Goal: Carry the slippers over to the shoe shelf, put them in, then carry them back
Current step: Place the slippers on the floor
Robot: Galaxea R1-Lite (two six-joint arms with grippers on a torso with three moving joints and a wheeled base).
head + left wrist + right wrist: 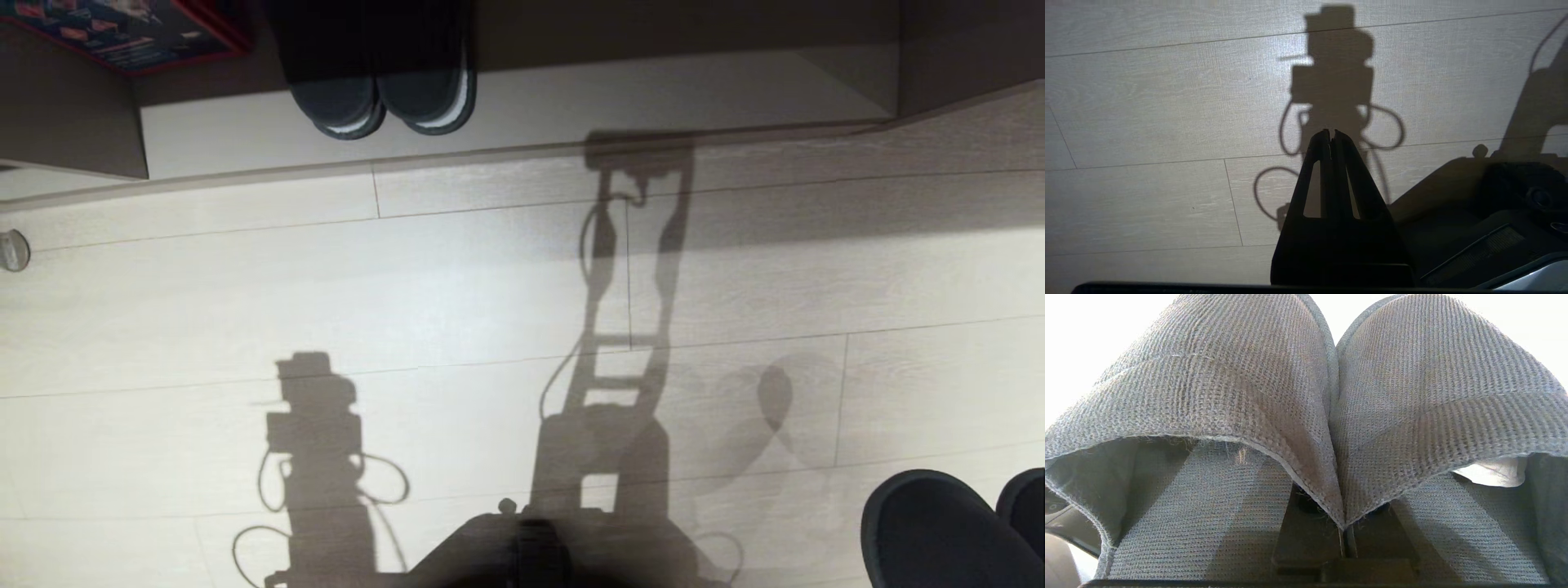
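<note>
The slippers (1306, 400), grey-blue woven cloth with open backs, fill the right wrist view side by side. My right gripper (1343, 535) is shut on their two inner upper edges, pinched together; its fingertips are hidden under the cloth. In the head view the slippers' rounded toes (939, 531) show at the lower right, above the floor. The shoe shelf (653, 98), a low taupe cubby with a paler base board, runs along the far side. My left gripper (1331, 134) hangs shut and empty over the floor.
A darker pair with white sole edges (384, 90) stands in the shelf's left part. A red-edged printed box (131, 33) lies at the far left, and a small round stopper (12, 249) sits on the pale plank floor (457, 294). My base (522, 547) shows at the near edge.
</note>
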